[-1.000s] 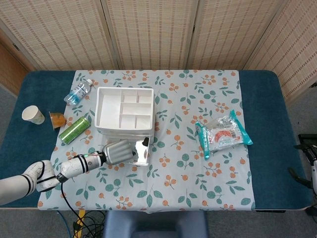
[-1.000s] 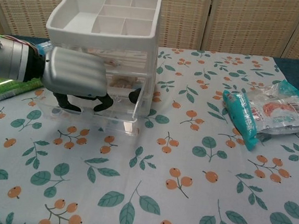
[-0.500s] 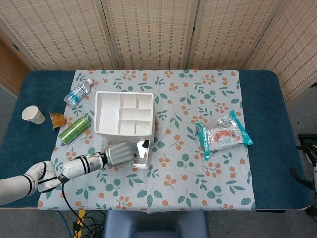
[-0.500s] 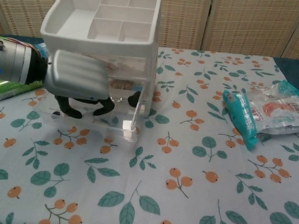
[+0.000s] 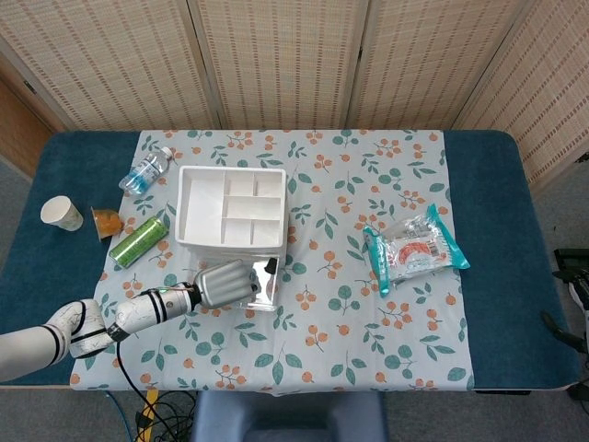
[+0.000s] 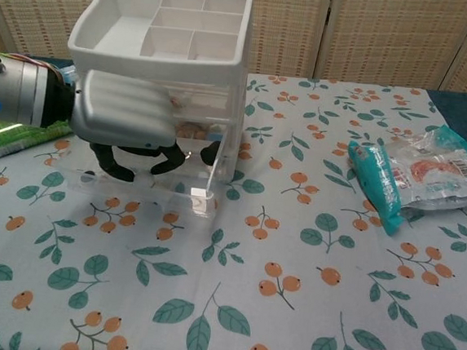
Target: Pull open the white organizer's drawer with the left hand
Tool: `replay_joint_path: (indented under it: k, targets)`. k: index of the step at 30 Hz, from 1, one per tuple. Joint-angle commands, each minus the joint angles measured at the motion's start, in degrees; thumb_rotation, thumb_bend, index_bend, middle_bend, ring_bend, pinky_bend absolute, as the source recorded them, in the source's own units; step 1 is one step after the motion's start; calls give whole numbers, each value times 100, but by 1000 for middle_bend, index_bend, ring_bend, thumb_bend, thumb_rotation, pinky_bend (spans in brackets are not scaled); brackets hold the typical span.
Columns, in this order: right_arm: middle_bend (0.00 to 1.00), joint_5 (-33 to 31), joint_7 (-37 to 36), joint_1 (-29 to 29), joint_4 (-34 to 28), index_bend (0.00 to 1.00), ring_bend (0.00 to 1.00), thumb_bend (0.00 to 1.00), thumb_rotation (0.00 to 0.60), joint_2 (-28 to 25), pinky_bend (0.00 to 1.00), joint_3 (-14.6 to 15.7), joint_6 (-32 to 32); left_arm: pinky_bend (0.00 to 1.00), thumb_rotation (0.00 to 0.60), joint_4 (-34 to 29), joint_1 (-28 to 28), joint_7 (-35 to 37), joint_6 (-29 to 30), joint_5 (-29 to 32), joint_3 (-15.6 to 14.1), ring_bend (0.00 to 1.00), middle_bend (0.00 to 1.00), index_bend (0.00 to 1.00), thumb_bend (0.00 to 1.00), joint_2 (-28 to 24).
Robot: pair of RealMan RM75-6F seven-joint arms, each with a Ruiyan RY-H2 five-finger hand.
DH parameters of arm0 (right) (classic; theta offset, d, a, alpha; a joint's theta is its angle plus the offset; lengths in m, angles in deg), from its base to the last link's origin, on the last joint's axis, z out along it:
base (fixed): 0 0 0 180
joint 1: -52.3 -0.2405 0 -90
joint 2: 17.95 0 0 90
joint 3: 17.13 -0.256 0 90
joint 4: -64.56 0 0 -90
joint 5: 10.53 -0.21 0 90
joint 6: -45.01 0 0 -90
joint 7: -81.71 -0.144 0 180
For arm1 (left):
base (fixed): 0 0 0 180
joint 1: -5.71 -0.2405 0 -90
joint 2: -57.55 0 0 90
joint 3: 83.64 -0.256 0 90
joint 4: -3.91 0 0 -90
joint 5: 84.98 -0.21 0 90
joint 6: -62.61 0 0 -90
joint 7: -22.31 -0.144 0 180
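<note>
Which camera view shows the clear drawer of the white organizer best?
The chest view: the drawer faces that camera, with the left robot hand reaching into the drawer. The head view looks down, so the drawer is only a glare patch beside the hand.

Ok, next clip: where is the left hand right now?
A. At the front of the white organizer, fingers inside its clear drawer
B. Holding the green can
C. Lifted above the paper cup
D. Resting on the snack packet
A: the left hand sits at the front of the white organizer, with its dark fingers curled into the clear drawer, which stands partly pulled out.
</note>
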Motion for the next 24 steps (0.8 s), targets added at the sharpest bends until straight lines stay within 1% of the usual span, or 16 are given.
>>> replay_joint_path:
  k: [1, 10, 17, 24]
  targets:
    - [282, 4, -3, -2, 3, 267, 332, 251, 600, 3, 363, -3, 0, 992, 600, 6, -72, 53, 200, -50, 17, 948, 879, 549, 265, -12]
    - [282, 12, -6, -4, 9, 267, 332, 251, 600, 11, 363, -9, 3, 992, 600, 18, -314, 157, 747, 14, 156, 947, 879, 546, 265, -12]
    - [282, 16, -2, 9, 4, 267, 332, 251, 600, 7, 363, -8, 19, 992, 600, -22, -464, 278, 874, 244, 287, 947, 879, 543, 266, -34]
    - [282, 27, 2, 9, 0, 267, 332, 251, 600, 5, 363, -7, 19, 992, 600, -226, -629, 531, 1056, 466, 417, 947, 879, 541, 266, -144]
